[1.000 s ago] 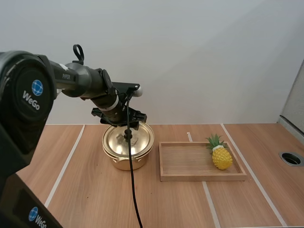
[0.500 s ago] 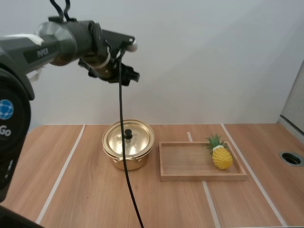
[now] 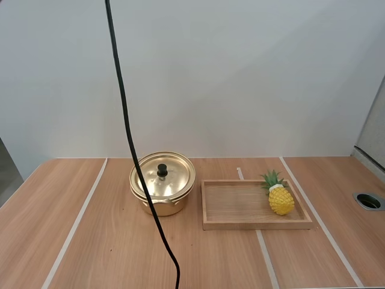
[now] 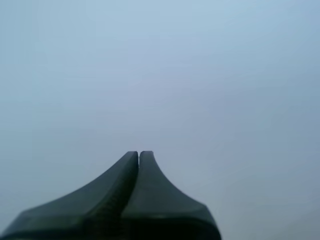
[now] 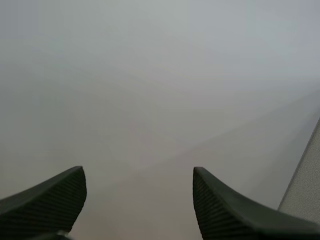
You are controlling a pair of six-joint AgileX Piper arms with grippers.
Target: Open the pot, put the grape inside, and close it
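Note:
A golden pot (image 3: 162,191) stands on the wooden table left of centre, its lid (image 3: 163,174) seated flat with a black knob on top. My left gripper (image 4: 139,153) is shut on nothing, its two fingers lying together as one dark wedge against a plain pale wall. My right gripper (image 5: 139,175) is open, fingers wide apart with nothing between them, facing the same kind of plain wall.
A shallow wooden tray (image 3: 231,205) lies right of the pot, with a yellow toy pineapple (image 3: 280,195) at its right end. White tape lines cross the table. A round hole (image 3: 369,200) sits near the right edge.
My left arm rose from over the pot, swung up and left, and left the high view. Its gripper went from open to shut. The lid stays on the pot.

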